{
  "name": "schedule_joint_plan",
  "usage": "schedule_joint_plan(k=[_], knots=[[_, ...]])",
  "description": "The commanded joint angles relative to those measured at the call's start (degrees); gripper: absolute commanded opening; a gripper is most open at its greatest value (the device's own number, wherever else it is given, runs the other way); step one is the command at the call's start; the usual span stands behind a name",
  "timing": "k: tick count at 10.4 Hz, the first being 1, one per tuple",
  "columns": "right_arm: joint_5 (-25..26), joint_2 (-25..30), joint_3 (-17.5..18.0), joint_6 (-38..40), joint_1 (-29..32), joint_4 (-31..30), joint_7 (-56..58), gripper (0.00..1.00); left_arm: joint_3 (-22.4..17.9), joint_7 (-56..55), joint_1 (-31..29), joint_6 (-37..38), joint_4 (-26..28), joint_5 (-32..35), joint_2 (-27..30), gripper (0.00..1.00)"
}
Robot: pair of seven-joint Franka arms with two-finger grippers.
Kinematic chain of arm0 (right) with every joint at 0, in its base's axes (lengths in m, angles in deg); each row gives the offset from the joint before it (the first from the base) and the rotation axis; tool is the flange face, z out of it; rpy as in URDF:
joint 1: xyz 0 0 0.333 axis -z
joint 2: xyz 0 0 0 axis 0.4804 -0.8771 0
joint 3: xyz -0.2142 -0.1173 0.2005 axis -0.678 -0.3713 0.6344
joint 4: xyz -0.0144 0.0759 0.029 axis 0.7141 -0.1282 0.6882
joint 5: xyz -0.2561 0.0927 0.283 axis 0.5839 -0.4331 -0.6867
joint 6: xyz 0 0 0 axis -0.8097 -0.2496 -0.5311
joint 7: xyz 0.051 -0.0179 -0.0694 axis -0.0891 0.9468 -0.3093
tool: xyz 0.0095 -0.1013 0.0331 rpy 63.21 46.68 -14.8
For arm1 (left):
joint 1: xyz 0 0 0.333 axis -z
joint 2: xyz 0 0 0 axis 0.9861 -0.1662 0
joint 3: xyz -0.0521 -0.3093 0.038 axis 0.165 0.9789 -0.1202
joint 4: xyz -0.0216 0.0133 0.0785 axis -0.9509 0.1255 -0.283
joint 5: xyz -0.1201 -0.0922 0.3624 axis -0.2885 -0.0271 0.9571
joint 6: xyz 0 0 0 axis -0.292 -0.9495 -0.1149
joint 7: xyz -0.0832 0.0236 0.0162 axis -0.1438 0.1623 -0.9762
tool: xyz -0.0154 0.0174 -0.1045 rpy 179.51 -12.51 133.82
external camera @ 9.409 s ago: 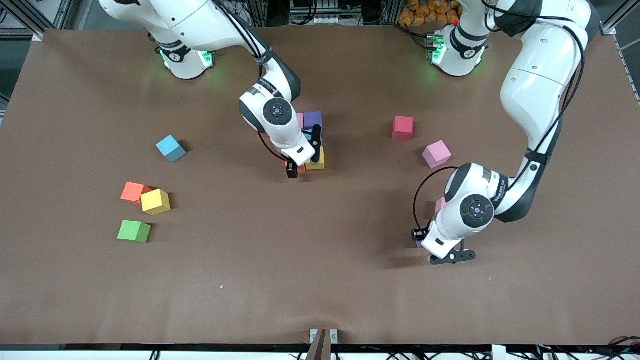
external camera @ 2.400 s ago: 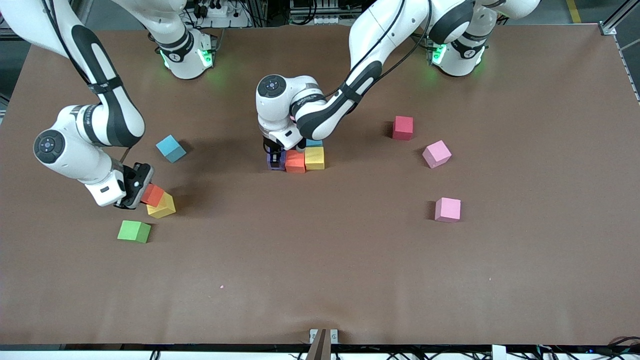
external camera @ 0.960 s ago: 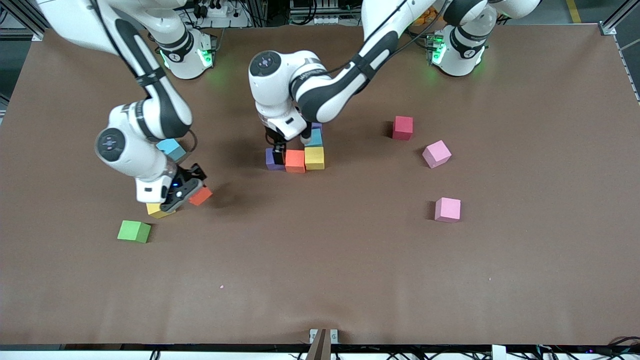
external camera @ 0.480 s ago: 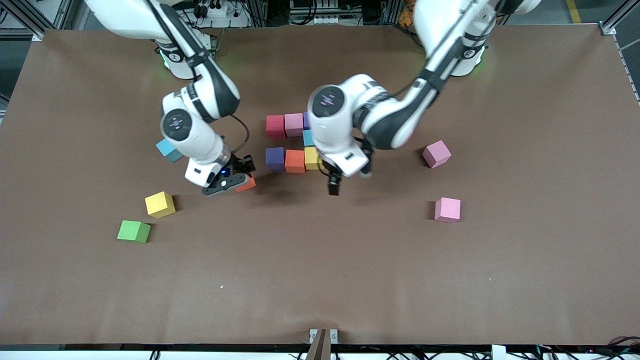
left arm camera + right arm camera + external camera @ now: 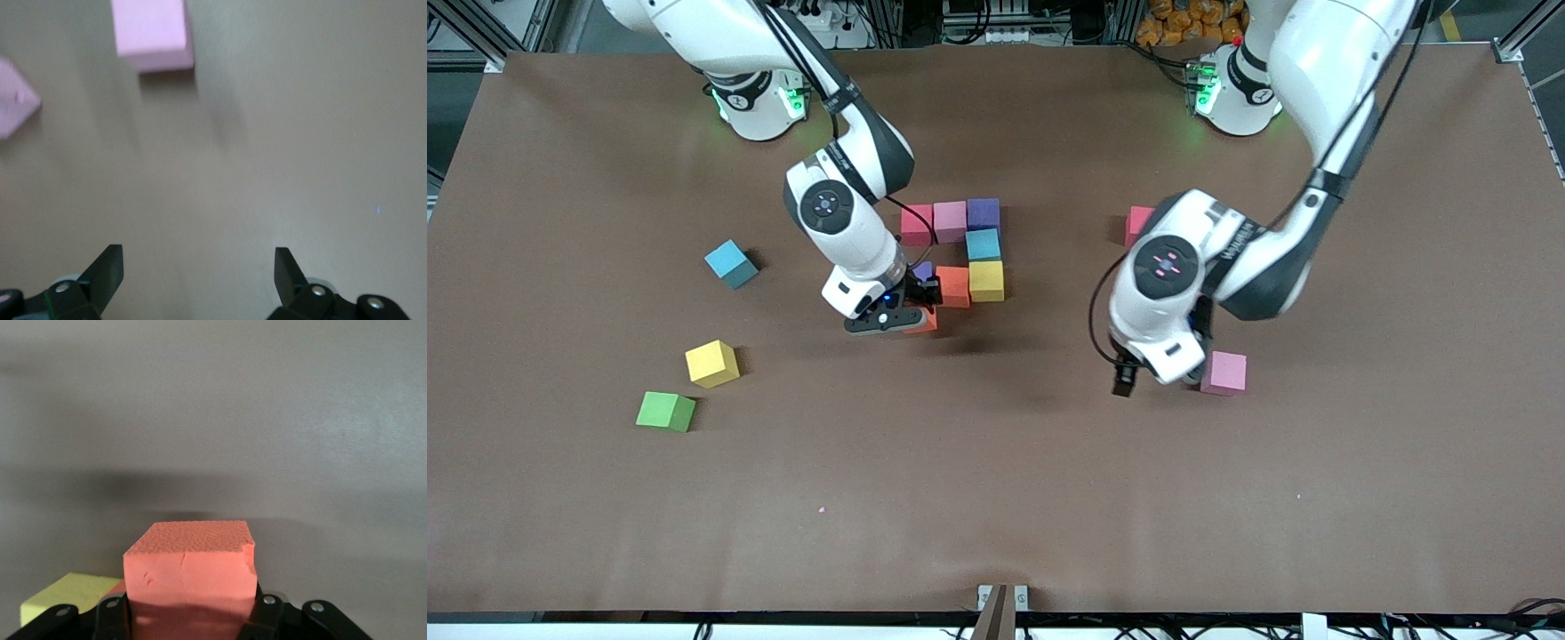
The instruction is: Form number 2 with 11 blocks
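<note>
The partial number 2 stands mid-table. Its farthest row is a red block [image 5: 917, 224], a pink block [image 5: 950, 220] and a purple block [image 5: 983, 213]. A light blue block [image 5: 983, 244] follows, then a row of a half-hidden purple block [image 5: 923, 269], an orange block [image 5: 952, 285] and a yellow block [image 5: 986, 280]. My right gripper [image 5: 903, 316] [image 5: 190, 617] is shut on another orange block [image 5: 923, 323] [image 5: 190, 567], held low over the table beside that purple block. My left gripper [image 5: 1152, 378] [image 5: 199, 267] hangs open over bare table next to a loose pink block [image 5: 1224, 372] [image 5: 152, 33].
Toward the right arm's end lie a blue block [image 5: 731, 264], a yellow block [image 5: 711, 363] and a green cube [image 5: 665, 412]. A red block [image 5: 1136, 220] peeks out from under the left arm. A second pink block [image 5: 13, 107] shows in the left wrist view.
My right gripper carried the orange block toward the digit, now beside its purple block. My left arm swung away from the digit to the loose pink block, still open.
</note>
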Motion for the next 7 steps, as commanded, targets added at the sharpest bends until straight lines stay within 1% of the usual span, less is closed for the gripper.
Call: schedule_joint_plan(k=[1, 3, 4, 5, 7], knots=[[0.8, -2.8, -3.6, 0.3, -3.9, 2.1, -1.6, 0.34, 1.3, 10.9, -4.4, -0.4, 3.1, 0.4, 1.8, 1.00], [4.8, -2.9, -4.8, 0.6, -4.2, 2.0, -1.6, 0.34, 1.3, 22.0, -6.7, -0.4, 3.6, 0.4, 1.6, 1.00], [5.1, -3.4, -5.1, 0.4, -4.3, 1.9, -2.5, 0.34, 1.3, 27.6, -7.2, -1.1, 4.2, 0.4, 1.4, 1.00], [4.9, -5.4, -5.1, -0.7, -4.9, 2.0, -4.9, 0.34, 1.3, 32.6, -8.6, -3.8, 6.5, 0.4, 1.8, 1.00], [4.9, -6.0, -5.1, -1.1, -6.1, 2.1, -6.9, 0.35, 1.3, 41.3, -11.6, -10.3, 12.4, 0.7, 4.5, 1.00]])
